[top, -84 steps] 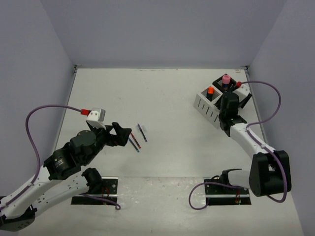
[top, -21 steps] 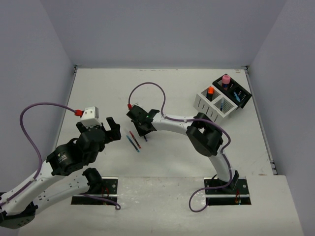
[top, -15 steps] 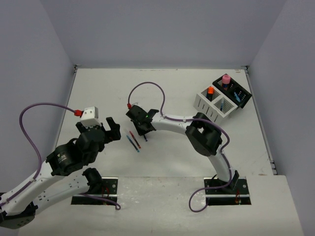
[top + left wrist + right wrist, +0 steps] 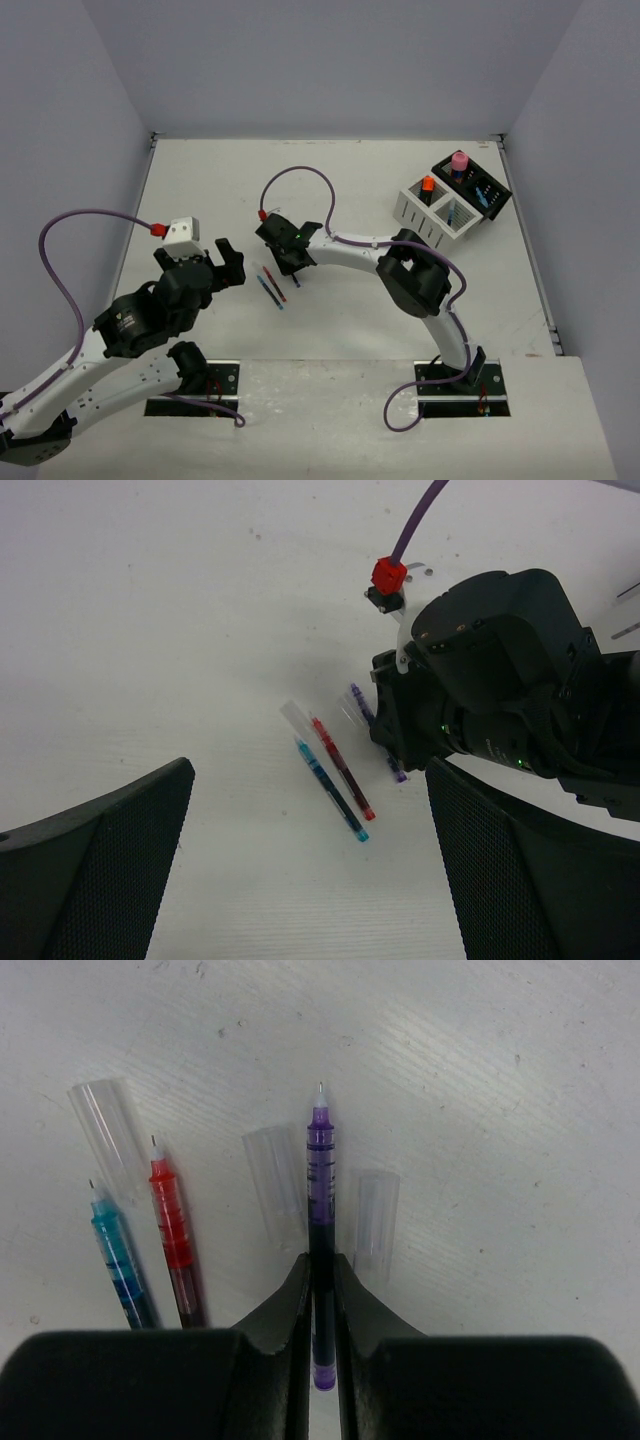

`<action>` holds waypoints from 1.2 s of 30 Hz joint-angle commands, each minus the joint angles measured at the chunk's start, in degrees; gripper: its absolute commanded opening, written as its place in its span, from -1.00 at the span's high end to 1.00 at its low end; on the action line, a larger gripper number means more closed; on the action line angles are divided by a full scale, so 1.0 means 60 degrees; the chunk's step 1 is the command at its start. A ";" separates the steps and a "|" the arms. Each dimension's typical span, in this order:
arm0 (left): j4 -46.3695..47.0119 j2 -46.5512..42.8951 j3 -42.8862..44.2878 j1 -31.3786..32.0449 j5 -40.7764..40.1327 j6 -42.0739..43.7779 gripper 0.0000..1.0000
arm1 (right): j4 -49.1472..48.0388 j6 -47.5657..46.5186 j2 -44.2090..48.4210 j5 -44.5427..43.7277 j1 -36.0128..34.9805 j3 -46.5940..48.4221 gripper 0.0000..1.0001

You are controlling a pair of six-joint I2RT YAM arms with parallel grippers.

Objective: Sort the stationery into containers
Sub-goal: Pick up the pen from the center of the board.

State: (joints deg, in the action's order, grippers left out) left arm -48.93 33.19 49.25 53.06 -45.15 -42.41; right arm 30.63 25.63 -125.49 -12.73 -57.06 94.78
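Right jaws are nearly shut, pinching the purple pen [image 4: 320,1190] by its rear half with the tip pointing away from me. Grip is across the barrel so it can't roll out. Can't tell if it's off the bench [image 4: 350,180] yet.

Red pen [image 4: 172,1230] and blue pen [image 4: 118,1260] lie side by side just left of it, with clear caps [image 4: 272,1185] loose around them.

Left jaws are wide open, empty, hovering near the pens. I reckon that's standing off to avoid an arm clash.

White box [image 4: 418,218] and black box [image 4: 497,190] sit together far right, well apart from here. Next job, as I judge it: lift and carry over.
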 commanded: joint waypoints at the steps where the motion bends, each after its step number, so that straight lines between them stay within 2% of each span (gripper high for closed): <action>1: 0.0215 -0.0024 -0.0035 -0.0009 -0.0210 0.0009 -1.00 | 0.0284 -0.0037 0.0727 -0.0382 -0.0114 0.0300 1.00; 6: 0.0153 0.0123 -0.0006 0.0013 -0.0322 -0.0121 -1.00 | 0.0676 -0.0287 0.1296 -0.0571 -0.0100 0.0838 1.00; 10: -0.0300 0.0667 0.0187 0.0005 -0.0880 -0.0721 -1.00 | 0.1032 -0.0404 0.2313 -0.0740 -0.0037 0.0962 1.00; 14: -0.2048 0.2152 0.0627 0.0001 -0.1539 -0.3311 -1.00 | 0.0991 -0.0327 0.3625 -0.0842 0.0197 -0.0074 1.00; 15: -0.2246 0.2357 0.0709 -0.0010 -0.1410 -0.3846 -0.99 | 0.0920 -0.0285 0.4045 -0.0922 0.0290 -0.0250 1.00; 17: -0.2178 0.3794 0.0934 -0.0180 -0.0806 -0.4406 -0.96 | 0.0604 -0.0112 0.5246 -0.0953 0.0589 -0.1418 1.00; 22: -0.0414 0.6446 0.1547 -0.2382 0.1109 -0.3235 -0.76 | 0.0143 -0.0118 0.6587 -0.0823 0.0846 -0.3001 1.00; 25: -0.0071 0.7598 0.1844 -0.3095 0.1417 -0.3372 -0.66 | 0.0084 -0.0167 0.6762 -0.0865 0.0851 -0.3500 1.00; 30: 0.0346 0.9019 0.2412 -0.3674 0.2135 -0.3289 -0.46 | -0.0419 -0.0199 0.6896 -0.0675 0.0911 -0.4182 1.00; 32: 0.0276 0.9641 0.2556 -0.3867 0.2264 -0.3379 -0.31 | -0.0569 -0.0213 0.6849 -0.0539 0.0911 -0.4345 1.00; 36: 0.0608 1.0134 0.2444 -0.4083 0.2608 -0.3375 -0.22 | -0.0697 -0.0341 0.6760 -0.0559 0.0936 -0.4489 1.00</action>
State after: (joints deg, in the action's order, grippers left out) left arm -48.04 92.07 62.71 30.09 -32.34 -61.08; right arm 30.32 24.38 -85.01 -16.53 -51.43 68.22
